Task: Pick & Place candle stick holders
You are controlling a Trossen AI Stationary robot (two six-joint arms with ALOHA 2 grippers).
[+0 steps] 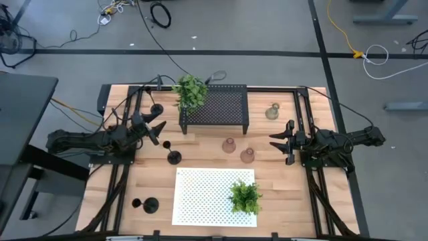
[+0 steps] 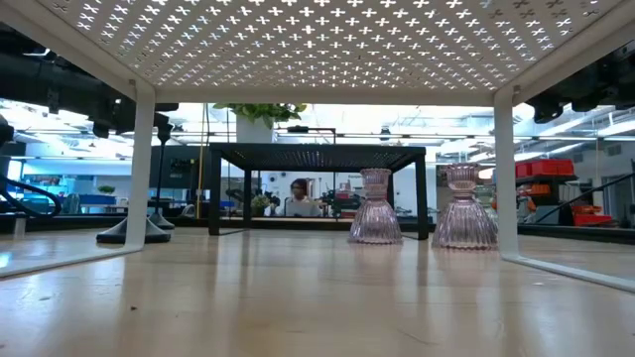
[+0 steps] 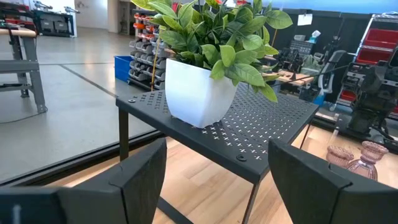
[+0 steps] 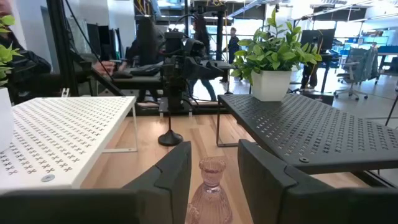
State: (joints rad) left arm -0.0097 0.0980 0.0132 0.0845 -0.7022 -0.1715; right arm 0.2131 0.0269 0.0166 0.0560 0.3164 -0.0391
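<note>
Two pink glass candle stick holders point(image 1: 229, 145) point(image 1: 248, 155) stand on their bases on the table in front of the black rack. An olive-green one point(image 1: 272, 112) stands to the rack's right. Three slim black holders stand at the left point(image 1: 157, 108) point(image 1: 174, 158), one at the back, one at the middle and one near the front. My left gripper point(image 1: 158, 132) hovers open at the left, facing the rack, with nothing between its fingers point(image 3: 140, 180). My right gripper point(image 1: 276, 143) is open at the right. It faces a pink holder point(image 4: 210, 186), which stands a little ahead of its fingertips, apart from them.
The black mesh rack point(image 1: 221, 107) at the far middle carries a leafy plant in a white pot point(image 3: 199, 93). A white perforated rack point(image 1: 200, 194) at the near middle carries another plant point(image 1: 245, 196). Bare wood lies between the two racks.
</note>
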